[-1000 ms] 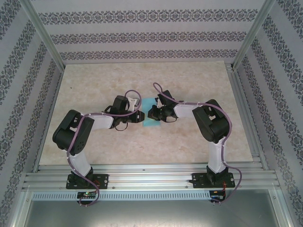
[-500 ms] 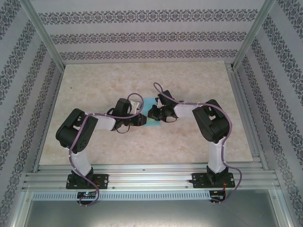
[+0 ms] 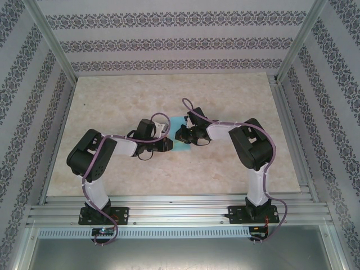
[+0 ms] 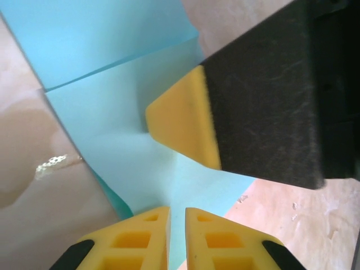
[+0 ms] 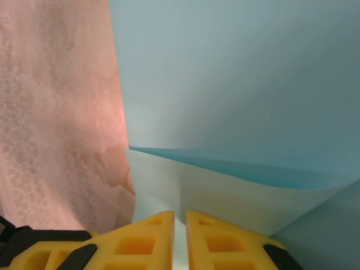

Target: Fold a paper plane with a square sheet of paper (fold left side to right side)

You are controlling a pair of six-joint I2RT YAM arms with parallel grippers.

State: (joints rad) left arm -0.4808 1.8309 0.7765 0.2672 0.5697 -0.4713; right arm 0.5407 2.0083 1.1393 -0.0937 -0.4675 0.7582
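The turquoise square sheet of paper (image 3: 182,147) lies mid-table between both arms, partly folded, with a flap curling up over a lower layer (image 5: 236,73). No finished paper plane shows. My left gripper (image 3: 169,144) reaches in from the left. Its jaws (image 4: 177,211) are nearly closed, and the sheet (image 4: 112,50) narrows into the thin slit between them. My right gripper (image 3: 179,134) comes in from the right, shut to a thin slit (image 5: 180,214), its tips resting on the pale lower layer under the raised flap. One right fingertip (image 4: 183,121) presses on the sheet just beyond my left jaws.
The beige marbled tabletop (image 3: 225,95) stretches around the sheet on all sides. Patterned walls and metal posts (image 3: 292,45) box in the workspace. An aluminium rail (image 3: 180,211) runs along the near edge by the arm bases.
My left arm has shifted slightly toward the near edge, lowering its gripper by the sheet. The right arm has stayed almost still.
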